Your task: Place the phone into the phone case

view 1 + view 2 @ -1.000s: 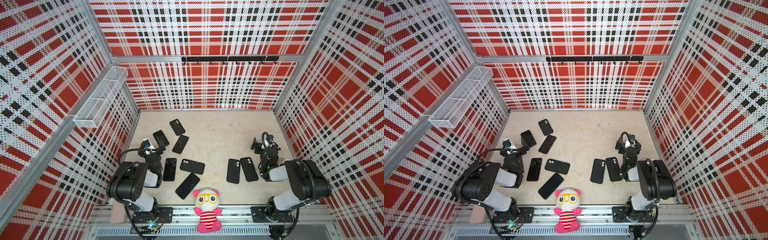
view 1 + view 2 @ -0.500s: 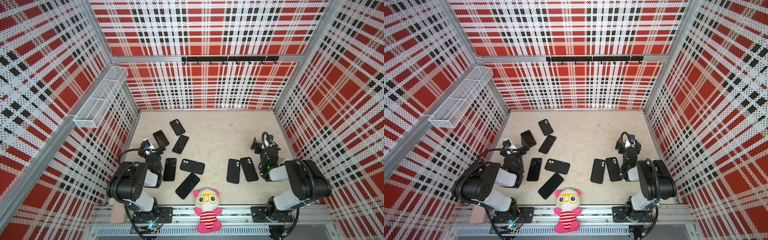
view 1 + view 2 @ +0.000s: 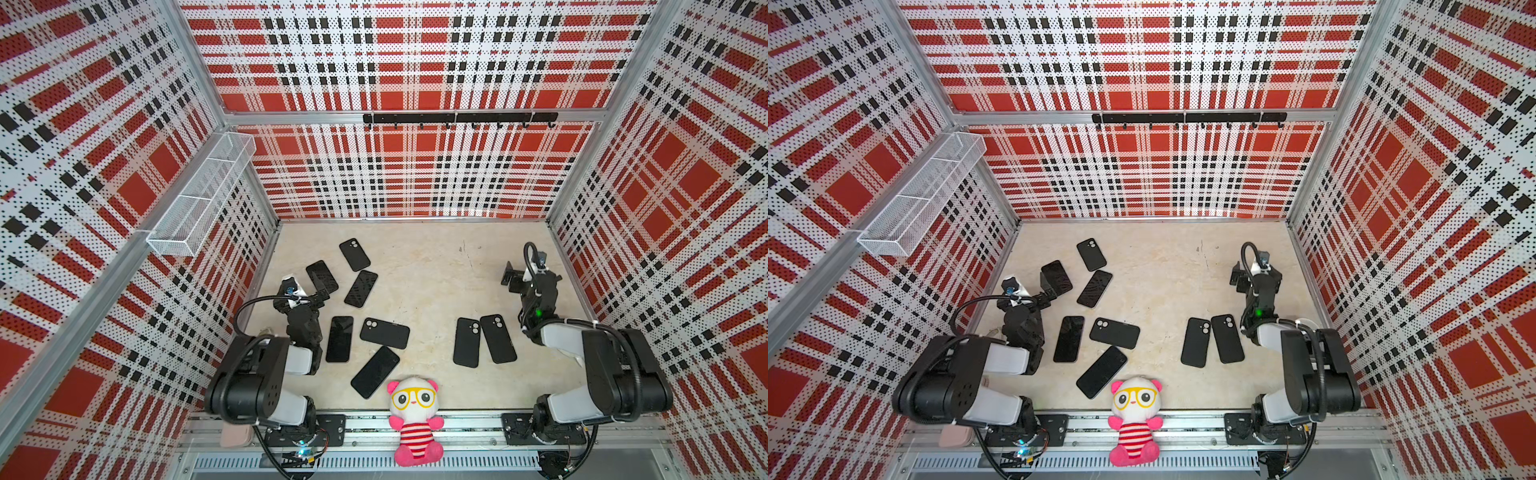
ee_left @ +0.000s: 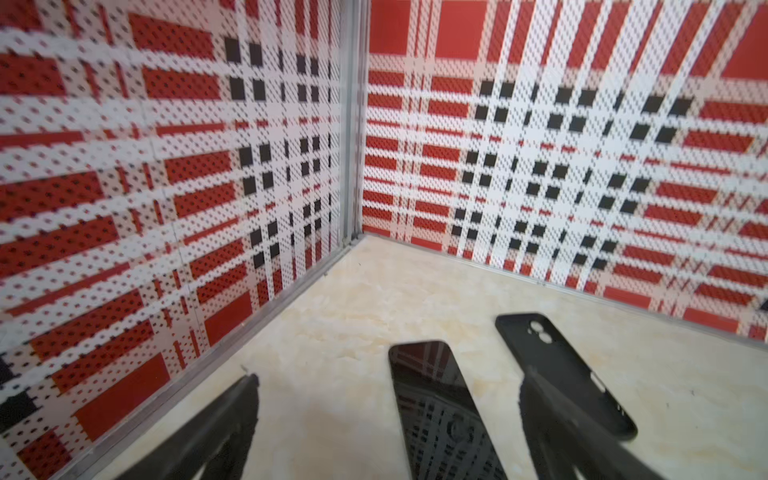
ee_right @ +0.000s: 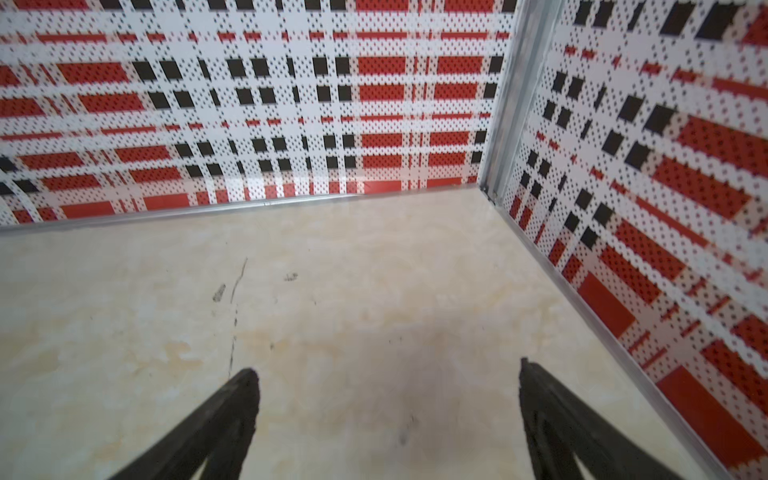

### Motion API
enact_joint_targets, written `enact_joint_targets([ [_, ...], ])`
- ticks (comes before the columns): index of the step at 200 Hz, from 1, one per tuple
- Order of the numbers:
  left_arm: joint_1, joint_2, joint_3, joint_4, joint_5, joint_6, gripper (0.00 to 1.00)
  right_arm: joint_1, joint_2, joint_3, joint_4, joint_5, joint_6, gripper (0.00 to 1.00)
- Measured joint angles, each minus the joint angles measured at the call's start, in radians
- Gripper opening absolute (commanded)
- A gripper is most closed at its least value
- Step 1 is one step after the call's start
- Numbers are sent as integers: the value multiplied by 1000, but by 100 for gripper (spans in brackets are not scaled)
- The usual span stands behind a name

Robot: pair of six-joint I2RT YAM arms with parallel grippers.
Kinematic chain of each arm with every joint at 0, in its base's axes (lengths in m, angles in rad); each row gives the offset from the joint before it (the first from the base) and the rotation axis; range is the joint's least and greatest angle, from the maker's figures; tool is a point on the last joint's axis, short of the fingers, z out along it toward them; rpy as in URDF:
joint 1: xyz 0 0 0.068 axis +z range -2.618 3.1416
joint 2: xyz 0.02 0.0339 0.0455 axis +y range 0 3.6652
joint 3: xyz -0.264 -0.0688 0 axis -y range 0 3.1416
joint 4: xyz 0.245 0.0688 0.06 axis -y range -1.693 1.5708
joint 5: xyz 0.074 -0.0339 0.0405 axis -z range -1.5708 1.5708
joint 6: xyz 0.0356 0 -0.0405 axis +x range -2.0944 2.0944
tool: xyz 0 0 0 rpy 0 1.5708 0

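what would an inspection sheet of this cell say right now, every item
surface: beige tabletop, a few dark scuffs
job's things: four glossy phones and four matte phone cases with camera cutouts up, all lying flat; cannot tell whether the cases are empty
clutter: plush toy sitting on the front rail
grippers: left gripper open, holding nothing, a phone just ahead of it; right gripper open over bare tabletop
cables: left wrist cable and right wrist cable looped, clear of the phones
surroundings: red plaid walls, wire basket, hook rail
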State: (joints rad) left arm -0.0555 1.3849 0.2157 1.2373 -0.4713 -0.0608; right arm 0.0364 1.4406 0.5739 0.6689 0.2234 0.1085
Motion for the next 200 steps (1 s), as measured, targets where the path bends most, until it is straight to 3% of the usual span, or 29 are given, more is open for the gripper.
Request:
enact_joint_targets([
  [40, -39, -229, 311, -518, -82, -117, 99, 50, -137, 261, -540, 7, 78, 93],
  [86, -118, -225, 637, -1047, 12, -171, 98, 253, -196, 407, -1123, 13, 176, 77],
  [115, -136, -162, 761, -1254, 102, -139, 98, 308, -192, 408, -1402, -89, 229, 60],
  [149, -136, -108, 787, -1353, 168, -98, 98, 312, -167, 372, -1539, -177, 267, 45],
  [200, -119, -94, 733, -1365, 252, -88, 98, 317, -31, 286, -1554, -249, 275, 31],
])
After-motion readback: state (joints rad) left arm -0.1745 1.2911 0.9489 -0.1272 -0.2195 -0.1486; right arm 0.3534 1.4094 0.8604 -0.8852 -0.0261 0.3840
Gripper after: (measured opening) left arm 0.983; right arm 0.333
